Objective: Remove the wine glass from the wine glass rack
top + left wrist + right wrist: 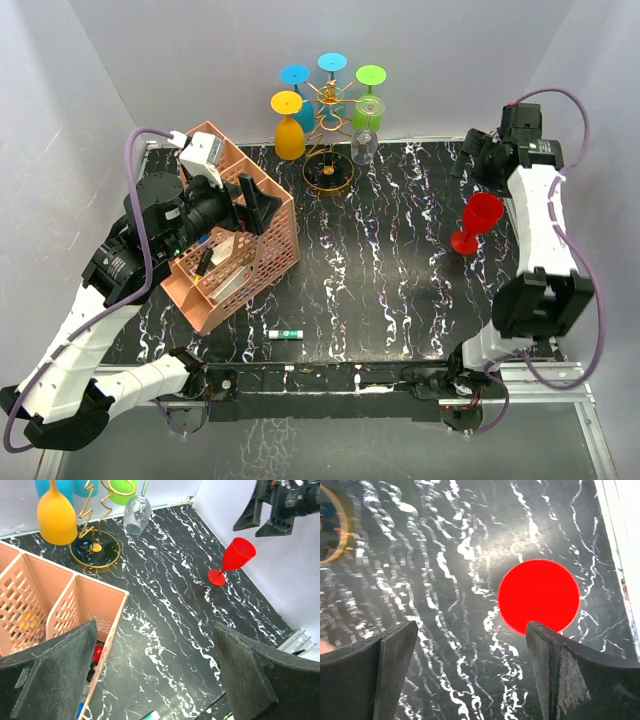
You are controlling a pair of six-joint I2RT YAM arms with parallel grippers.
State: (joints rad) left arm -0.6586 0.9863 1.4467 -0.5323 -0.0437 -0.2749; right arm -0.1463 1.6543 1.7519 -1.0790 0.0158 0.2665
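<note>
The gold wire wine glass rack (328, 135) stands at the back of the black marble table, and its ring base (95, 556) also shows in the left wrist view. A red wine glass (480, 222) stands on its foot on the table at the right, off the rack. From above it reads as a red disc (538, 595). My right gripper (478, 160) hangs open above it, fingers apart and touching nothing (470, 630). Over the pink organizer, my left gripper (258, 205) is open and empty (155, 630).
Yellow (289, 130), blue, green (369, 95) and clear (364, 146) glasses hang upside down on the rack. A pink mesh organizer (235, 235) with small items fills the left side. A small white tube (285, 334) lies near the front edge. White walls enclose the table.
</note>
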